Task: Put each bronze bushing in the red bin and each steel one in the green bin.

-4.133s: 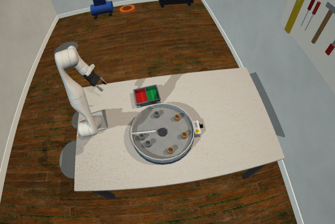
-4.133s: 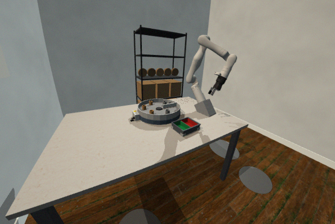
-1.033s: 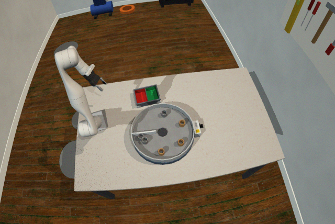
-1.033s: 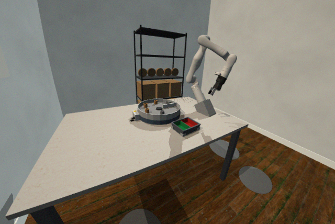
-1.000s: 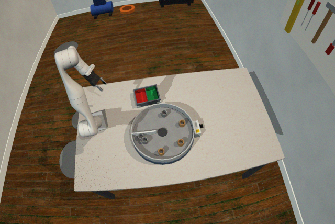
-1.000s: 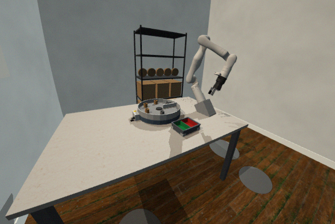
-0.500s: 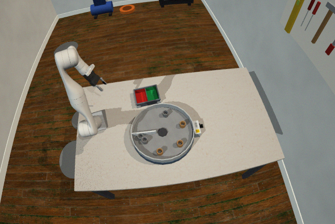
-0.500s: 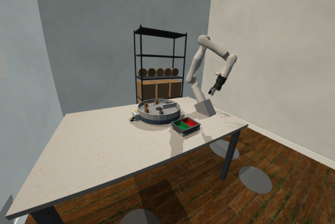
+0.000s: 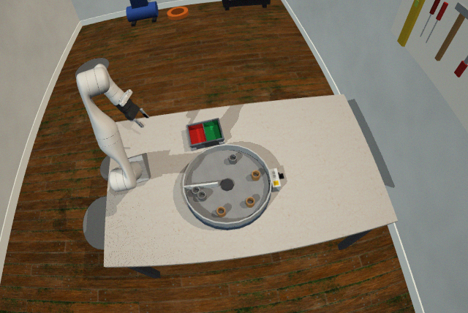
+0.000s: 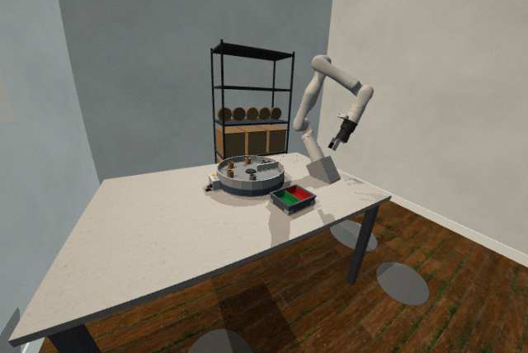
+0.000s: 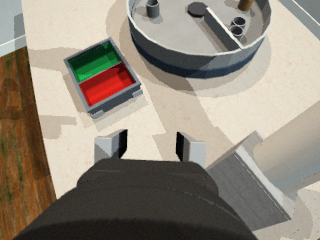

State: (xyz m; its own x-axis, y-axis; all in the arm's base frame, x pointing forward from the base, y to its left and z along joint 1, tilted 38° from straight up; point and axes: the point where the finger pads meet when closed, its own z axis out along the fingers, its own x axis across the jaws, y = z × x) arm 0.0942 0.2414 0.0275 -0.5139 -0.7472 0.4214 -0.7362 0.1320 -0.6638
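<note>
The round turntable (image 9: 205,167) (image 10: 252,187) (image 11: 172,37) carries three bronze bushings and three steel ones. The bronze bushings (image 9: 255,175) (image 9: 249,201) (image 9: 221,210) stand along its right and lower side in the top view. One steel bushing (image 9: 232,158) (image 10: 252,177) (image 11: 153,8) stands alone; two more steel bushings (image 9: 195,189) (image 9: 201,194) stand close together beside the white bar. The red bin (image 9: 196,134) (image 10: 300,192) (image 11: 107,86) and green bin (image 9: 213,130) (image 10: 285,198) (image 11: 95,62) share one box and look empty. My gripper (image 9: 142,118) (image 10: 332,144) (image 11: 151,141) is open and empty, high above the table, left of the bins in the top view.
A white bar (image 9: 202,184) (image 10: 267,166) (image 11: 222,28) reaches from the turntable's rim toward its dark hub (image 9: 227,184) (image 11: 197,9). A small white device (image 9: 275,178) (image 10: 214,181) stands at the turntable's outer wall. The arm's grey base block (image 10: 322,169) (image 11: 250,192) stands across from it.
</note>
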